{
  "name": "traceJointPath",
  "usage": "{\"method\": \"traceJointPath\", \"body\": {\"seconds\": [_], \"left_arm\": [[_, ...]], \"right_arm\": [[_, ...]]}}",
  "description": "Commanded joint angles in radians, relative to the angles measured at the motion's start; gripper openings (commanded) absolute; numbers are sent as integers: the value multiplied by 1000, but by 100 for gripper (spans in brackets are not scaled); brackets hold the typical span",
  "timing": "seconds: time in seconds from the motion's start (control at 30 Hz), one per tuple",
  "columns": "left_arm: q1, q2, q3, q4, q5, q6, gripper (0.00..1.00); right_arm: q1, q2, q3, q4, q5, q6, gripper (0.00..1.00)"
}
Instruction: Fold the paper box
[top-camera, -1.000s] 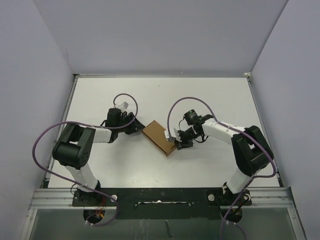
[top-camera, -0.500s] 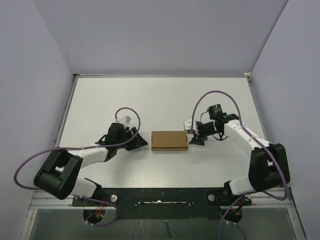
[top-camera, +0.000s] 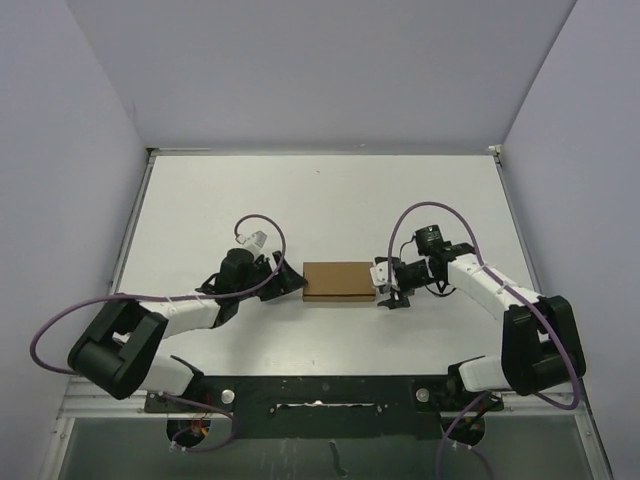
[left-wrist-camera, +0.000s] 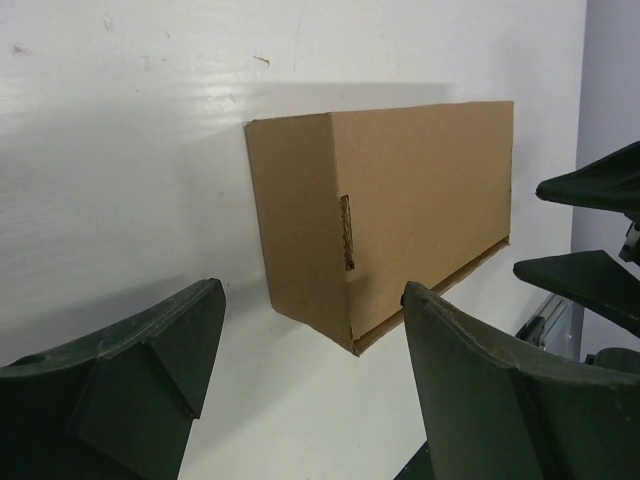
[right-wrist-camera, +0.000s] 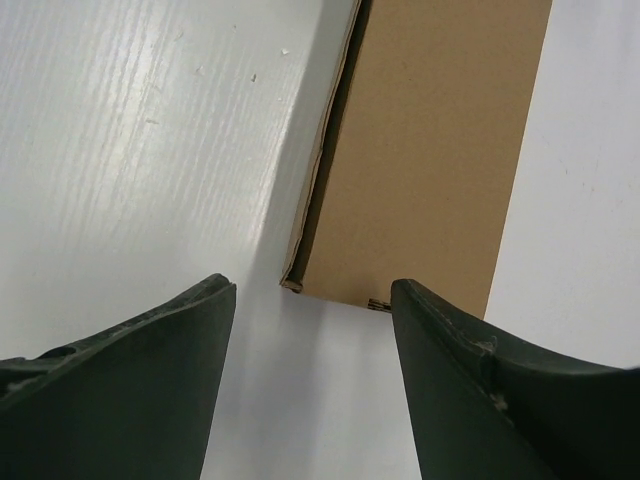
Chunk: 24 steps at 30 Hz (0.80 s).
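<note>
The paper box (top-camera: 339, 281) lies closed on the white table, a small brown rectangle with its long side running left to right. In the left wrist view the paper box (left-wrist-camera: 400, 205) shows a short slit on its end wall. My left gripper (top-camera: 296, 283) stands open just off its left end, fingers apart and holding nothing. Off the box's right end my right gripper (top-camera: 385, 284) is open too. The right wrist view has the paper box (right-wrist-camera: 435, 150) ahead of the open right gripper (right-wrist-camera: 312, 320), with bare table between the two.
White table (top-camera: 330, 195) with raised edges; lilac walls stand on three sides. Purple cables (top-camera: 262, 222) loop above each wrist. A metal rail (top-camera: 320, 395) runs along the near edge by the arm bases.
The box has turned from a diagonal lie to square with the table. Both grippers have opened and drawn close to its two ends. The right gripper let go of the box.
</note>
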Motion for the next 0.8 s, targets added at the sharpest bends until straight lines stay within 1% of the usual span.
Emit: {"method": "traceJointPath", "body": {"seconds": [0.0, 0.07, 0.17, 0.3, 0.37, 0.57, 0.77], "left_arm": [[-29, 83, 84, 116, 15, -5, 71], [-29, 110, 96, 120, 15, -5, 69], [-29, 130, 102, 107, 13, 5, 67], [-28, 137, 103, 77, 3, 25, 63], [-26, 146, 106, 59, 2, 35, 61], [-16, 197, 127, 42, 28, 58, 51], [-15, 230, 144, 40, 47, 65, 49]], "right_arm": [[36, -6, -11, 101, 12, 6, 64], [59, 2, -22, 132, 49, 13, 63], [84, 13, -31, 163, 93, 17, 59], [88, 9, -36, 180, 128, 17, 52], [88, 8, -37, 180, 134, 13, 46], [96, 12, -37, 178, 149, 2, 33], [112, 27, -29, 168, 171, -4, 17]]}}
